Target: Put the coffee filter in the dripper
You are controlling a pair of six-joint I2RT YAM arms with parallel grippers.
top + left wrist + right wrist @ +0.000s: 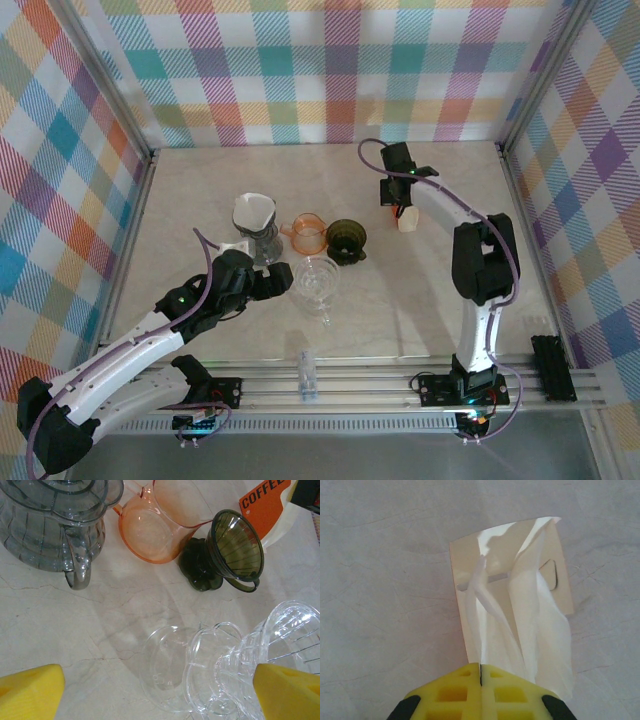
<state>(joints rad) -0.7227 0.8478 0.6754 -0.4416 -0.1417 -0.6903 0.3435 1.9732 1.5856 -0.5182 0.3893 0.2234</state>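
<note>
A thin, crumpled white paper coffee filter pokes from its cream pack, right of centre toward the worktop's far edge, pinched in the tightly closed right claw. The left claw gapes wide near the clear ribbed dripper, standing upright mid-worktop.

A smoky grey ribbed glass carafe with a loop handle is standing on the pale marble-patterned tabletop. A translucent orange plastic cup with a small handle is sitting just beside it, and a dark green ribbed plastic cone on a lobed foot is sitting just beyond the cup. Multicoloured checked cloth walls are enclosing the table on three sides. A small clear plastic piece is lying on the silver aluminium rail at the near edge, and a black rectangular block is sitting near its right end.
</note>
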